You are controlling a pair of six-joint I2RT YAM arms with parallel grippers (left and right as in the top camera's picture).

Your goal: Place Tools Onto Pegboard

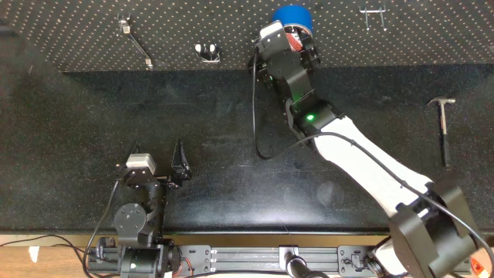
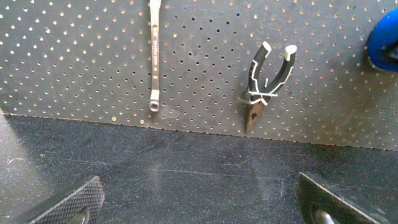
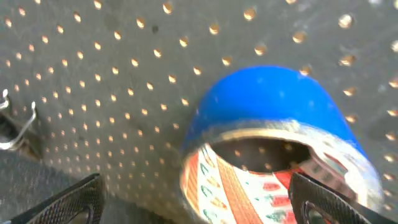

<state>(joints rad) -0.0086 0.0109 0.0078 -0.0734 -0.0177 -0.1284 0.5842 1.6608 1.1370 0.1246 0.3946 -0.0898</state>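
Note:
A blue tape roll [image 1: 293,15] sits against the pegboard [image 1: 77,35] at the upper middle. My right gripper [image 1: 287,42] is right in front of it and open. In the right wrist view the tape roll [image 3: 273,130] lies between the spread fingers [image 3: 68,202], with a gap on one side. A wrench [image 1: 136,42] and black-handled pliers [image 1: 207,52] hang on the board further left. The hammer [image 1: 444,127] lies on the black table at the far right. My left gripper [image 1: 179,162] rests low at the front left, open and holding nothing; its view shows the wrench [image 2: 153,56] and the pliers [image 2: 267,81].
A bare metal hook [image 1: 373,17] sticks out of the pegboard at the upper right. The black mat [image 1: 231,139] stretches between the two arms. A cable loops from the right arm near the table's middle.

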